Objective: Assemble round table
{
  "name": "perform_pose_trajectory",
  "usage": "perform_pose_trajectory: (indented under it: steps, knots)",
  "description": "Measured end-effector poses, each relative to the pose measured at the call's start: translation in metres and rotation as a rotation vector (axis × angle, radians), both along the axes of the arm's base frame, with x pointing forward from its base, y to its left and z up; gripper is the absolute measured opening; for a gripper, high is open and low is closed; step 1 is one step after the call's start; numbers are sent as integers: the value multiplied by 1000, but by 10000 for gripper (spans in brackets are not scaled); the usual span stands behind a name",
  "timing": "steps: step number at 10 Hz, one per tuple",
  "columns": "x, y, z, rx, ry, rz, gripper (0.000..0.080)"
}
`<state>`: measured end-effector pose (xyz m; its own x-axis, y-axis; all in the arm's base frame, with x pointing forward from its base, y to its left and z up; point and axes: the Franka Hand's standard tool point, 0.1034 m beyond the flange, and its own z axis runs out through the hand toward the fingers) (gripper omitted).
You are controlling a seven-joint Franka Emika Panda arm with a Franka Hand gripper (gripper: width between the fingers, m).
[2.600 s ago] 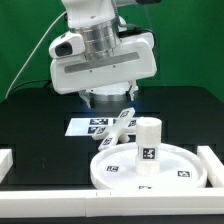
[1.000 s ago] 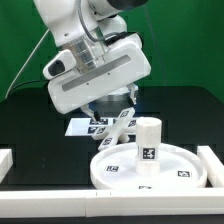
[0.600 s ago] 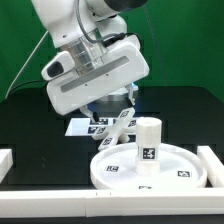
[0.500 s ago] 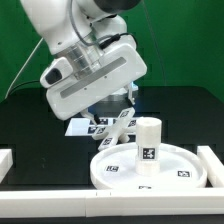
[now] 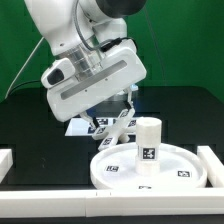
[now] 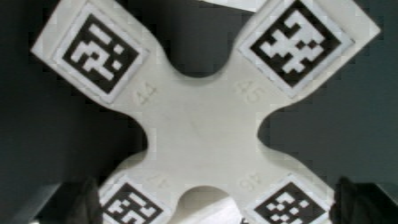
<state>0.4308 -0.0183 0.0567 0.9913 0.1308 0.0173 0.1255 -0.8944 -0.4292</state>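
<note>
Gripper (image 6: 210,200) astride base piece (image 6: 199,125); leg (image 5: 148,140) upright (on disc (image 5: 128,180))

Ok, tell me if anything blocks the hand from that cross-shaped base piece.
Nothing visible does. The wrist view shows the base piece bare before the open hand; the leg stands on the disc, to the exterior view's right of it.

legible text: small engraved numbers beside tags on base piece | letters, brands: none | signs: black-white square tags (image 6: 89,55) only | four on base piece (image 6: 199,120) | one on leg (image 5: 148,140) | two on disc (image 5: 170,160) | some on marker board (image 5: 78,127), partly hidden
</note>
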Motion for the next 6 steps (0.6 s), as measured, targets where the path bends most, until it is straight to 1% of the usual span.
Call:
perform_pose_trajectory:
  steps: [1,2,3,4,5,6]
  knots:
    - [-2,1,-2,13,13,-1,649]
    - [-5,1,-6,42,43,-7,649]
    - [-4,1,-11,57,69,-15,649]
    - [-2,4,-12,72,116,-11,649]
    - [1,4,-12,63,126,-4,649]
    - [0,2,-12,62,126,-8,649]
